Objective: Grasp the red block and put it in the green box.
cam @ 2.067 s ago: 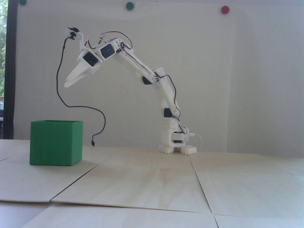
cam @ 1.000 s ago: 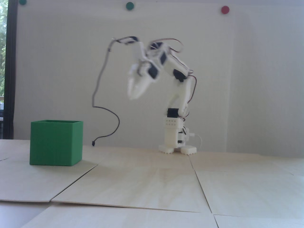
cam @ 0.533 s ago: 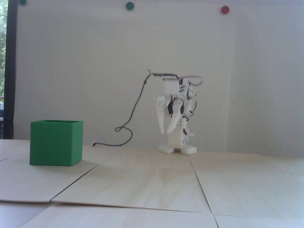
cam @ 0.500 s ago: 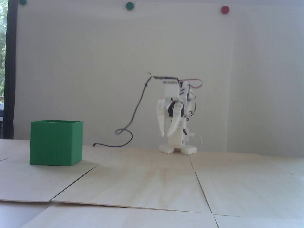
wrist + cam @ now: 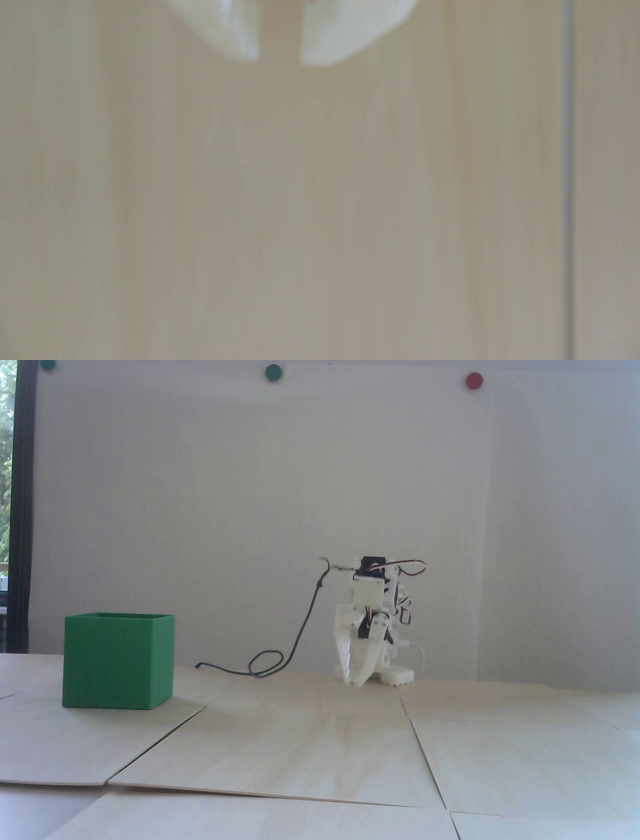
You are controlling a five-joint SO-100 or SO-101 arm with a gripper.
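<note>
The arm is folding down by its base, and the red block is not showing anywhere.

The gripper (image 5: 352, 680) is pointing down at the wooden table (image 5: 320, 740), with its two fingers a little apart and holding nothing. The green box (image 5: 118, 660) is sitting well apart from it, on the left in the fixed view. I am guessing the block is already inside the box, so the job looks done. Next, the arm just needs to rest.
</note>
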